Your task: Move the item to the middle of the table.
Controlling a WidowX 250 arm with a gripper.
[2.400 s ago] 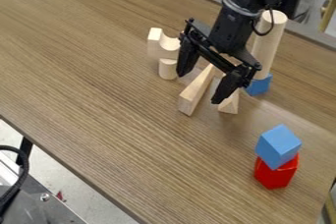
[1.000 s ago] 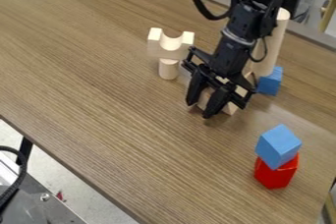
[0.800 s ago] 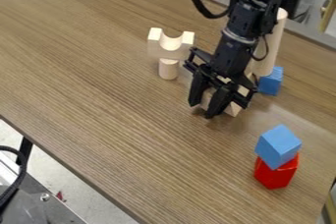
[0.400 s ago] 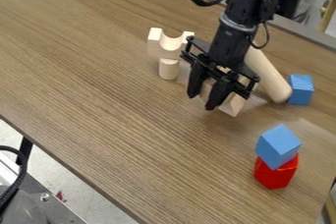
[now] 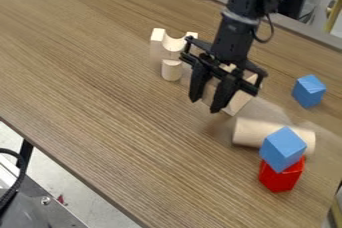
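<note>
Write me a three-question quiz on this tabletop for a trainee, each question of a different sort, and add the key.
1. Fill in the blank: The long wooden cylinder lies on its ____.
2. True or false: The notched wooden block has its notch facing up.
3. Choose one: What is directly under the stacked blue cube?
a) the long wooden cylinder
b) the red block
c) the notched wooden block

Key: 1. side; 2. true; 3. b

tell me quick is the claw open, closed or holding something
Claw: at the wood block; can't tell if it's open, closed or holding it.
</note>
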